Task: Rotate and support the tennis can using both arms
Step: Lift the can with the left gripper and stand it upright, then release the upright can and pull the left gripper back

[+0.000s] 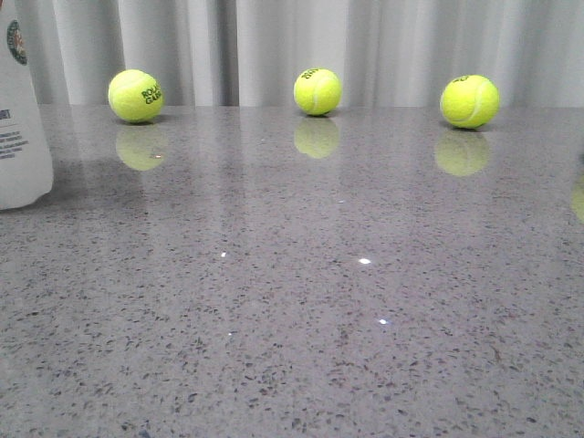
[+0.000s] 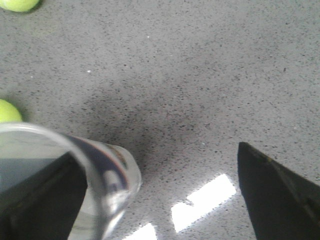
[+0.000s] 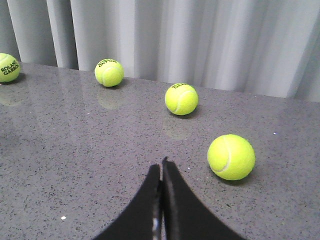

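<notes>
The tennis can (image 1: 18, 119) stands upright at the far left edge of the front view, white with small print and a round emblem near its top. In the left wrist view I look down on its clear rim and navy-striped wall (image 2: 112, 170). My left gripper (image 2: 160, 200) is open, its fingers wide apart. The can sits close by one finger (image 2: 40, 200) and overlaps it in view, well apart from the other finger (image 2: 280, 195). My right gripper (image 3: 161, 167) is shut on nothing, well above the grey table. Neither arm shows in the front view.
Three yellow-green tennis balls (image 1: 136, 95) (image 1: 318, 91) (image 1: 469, 100) line the back of the speckled grey table (image 1: 292, 301), before a pale curtain. The right wrist view shows a fourth ball (image 3: 231, 156) beyond and below the right fingers. Two balls (image 2: 7, 111) (image 2: 19, 4) lie near the can.
</notes>
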`<act>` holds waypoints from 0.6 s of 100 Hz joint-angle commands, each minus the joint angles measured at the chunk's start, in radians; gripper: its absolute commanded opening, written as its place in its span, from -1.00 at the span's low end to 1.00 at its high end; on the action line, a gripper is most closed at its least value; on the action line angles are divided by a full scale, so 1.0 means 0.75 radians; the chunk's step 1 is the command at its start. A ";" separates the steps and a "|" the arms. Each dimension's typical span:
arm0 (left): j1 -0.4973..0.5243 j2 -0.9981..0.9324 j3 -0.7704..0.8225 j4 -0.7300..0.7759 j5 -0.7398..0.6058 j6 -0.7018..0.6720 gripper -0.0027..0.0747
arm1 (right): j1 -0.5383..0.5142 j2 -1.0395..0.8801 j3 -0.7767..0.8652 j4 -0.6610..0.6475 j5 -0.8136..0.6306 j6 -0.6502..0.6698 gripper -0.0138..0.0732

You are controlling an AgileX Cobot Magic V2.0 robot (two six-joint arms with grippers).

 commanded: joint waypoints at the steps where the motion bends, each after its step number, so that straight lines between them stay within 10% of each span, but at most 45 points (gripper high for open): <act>1: -0.012 -0.042 -0.057 0.007 0.018 0.000 0.58 | -0.007 0.007 -0.035 0.006 -0.108 0.001 -0.84; 60: -0.012 -0.396 0.034 0.074 -0.134 -0.128 0.58 | -0.007 0.007 -0.035 0.006 -0.108 0.001 -0.84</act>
